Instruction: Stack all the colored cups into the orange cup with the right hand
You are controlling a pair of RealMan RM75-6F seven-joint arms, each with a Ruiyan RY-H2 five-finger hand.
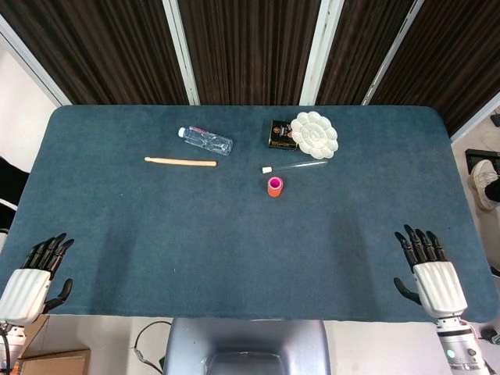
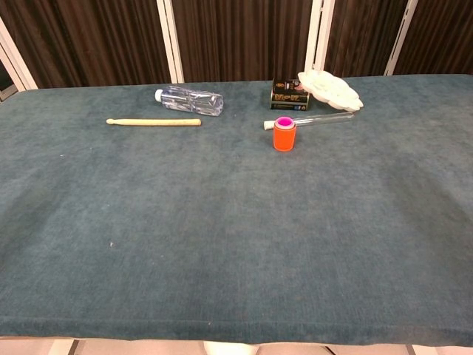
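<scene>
Your stacked cups stand upright near desk centre, slightly toward 1 o'clock. Tube lies just behind cups, at 12. Palette and box further back, palette overlapping box's 3 o'clock side. Bottle at 10 o'clock from cups; stick just before bottle. Left hand at desk's 8 o'clock corner, right hand at 4.

- Left hand: the back of the palm was a pale silver-white ribbed shell; the fingers were black and segmented, and a black thumb showed at the side.
- Right hand: same build, a silver-white ribbed back with black segmented fingers and a black thumb.
- Right wrist: a white cylindrical section sat below the hand, carrying a small teal-green mark.
</scene>
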